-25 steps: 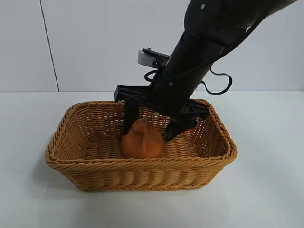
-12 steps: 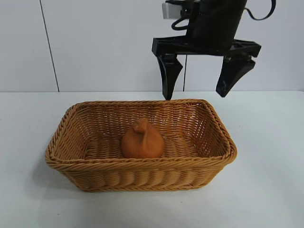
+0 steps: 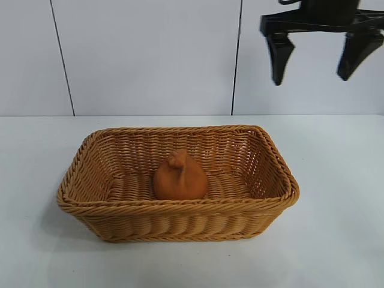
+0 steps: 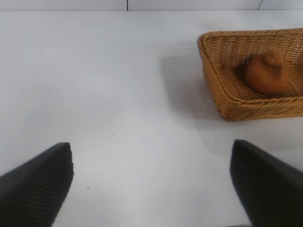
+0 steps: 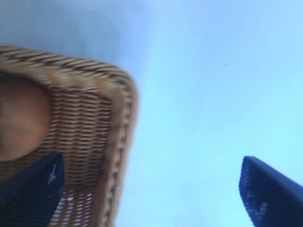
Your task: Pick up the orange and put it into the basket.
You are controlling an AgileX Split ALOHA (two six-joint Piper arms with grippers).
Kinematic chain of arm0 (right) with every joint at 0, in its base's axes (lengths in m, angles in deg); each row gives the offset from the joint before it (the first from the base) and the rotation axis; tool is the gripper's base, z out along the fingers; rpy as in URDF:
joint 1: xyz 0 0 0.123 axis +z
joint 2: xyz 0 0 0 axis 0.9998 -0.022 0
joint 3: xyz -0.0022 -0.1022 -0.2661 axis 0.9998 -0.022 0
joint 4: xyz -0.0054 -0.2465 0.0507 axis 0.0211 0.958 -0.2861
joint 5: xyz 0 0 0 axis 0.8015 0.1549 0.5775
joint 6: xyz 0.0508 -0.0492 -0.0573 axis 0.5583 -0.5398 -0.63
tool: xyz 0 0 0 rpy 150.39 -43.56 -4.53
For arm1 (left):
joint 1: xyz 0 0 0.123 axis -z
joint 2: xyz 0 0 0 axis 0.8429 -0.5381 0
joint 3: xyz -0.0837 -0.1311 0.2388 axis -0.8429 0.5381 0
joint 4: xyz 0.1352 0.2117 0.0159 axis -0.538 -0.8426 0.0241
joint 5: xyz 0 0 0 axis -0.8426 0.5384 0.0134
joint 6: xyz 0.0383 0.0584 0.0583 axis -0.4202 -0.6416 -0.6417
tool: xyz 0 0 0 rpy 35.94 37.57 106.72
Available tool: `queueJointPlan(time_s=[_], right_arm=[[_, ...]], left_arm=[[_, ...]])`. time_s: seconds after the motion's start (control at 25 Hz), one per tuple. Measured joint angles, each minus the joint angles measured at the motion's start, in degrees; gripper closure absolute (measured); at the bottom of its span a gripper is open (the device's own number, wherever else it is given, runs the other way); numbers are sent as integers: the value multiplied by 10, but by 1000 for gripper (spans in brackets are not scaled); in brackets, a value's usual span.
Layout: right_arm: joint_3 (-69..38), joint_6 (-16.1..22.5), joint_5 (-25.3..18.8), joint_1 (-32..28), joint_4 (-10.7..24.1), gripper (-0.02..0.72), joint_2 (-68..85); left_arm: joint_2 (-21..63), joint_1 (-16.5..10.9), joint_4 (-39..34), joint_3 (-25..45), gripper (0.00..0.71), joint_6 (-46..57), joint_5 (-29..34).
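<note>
A plain white surface (image 3: 336, 180) runs back to a pale panelled wall (image 3: 150, 54) at its far edge. Thin dark vertical seams (image 3: 62, 57) divide the wall. Soft, even light falls throughout.

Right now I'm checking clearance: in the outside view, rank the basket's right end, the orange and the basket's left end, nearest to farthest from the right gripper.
The right gripper hangs open, high at the upper right.
1. Basket's right end, below it.
2. Orange, mid-basket.
3. Basket's left end, far left.
</note>
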Motion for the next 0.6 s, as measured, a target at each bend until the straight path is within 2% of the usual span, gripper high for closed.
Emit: queueJointPlan(time_s=[0.16, 0.36, 0.48, 0.6], right_arm=[[0, -19, -7, -13, -19, 10, 0], [-10, -30, -9, -7, -61, 10, 12], [-50, -48, -9, 2, -82, 10, 45], [-121, -55, -9, 7, -87, 10, 97]], left_arm=[[0, 0, 0, 0, 67, 0, 0], [0, 0, 0, 0, 67, 0, 0], [0, 0, 0, 0, 67, 0, 0], [0, 0, 0, 0, 67, 0, 0]])
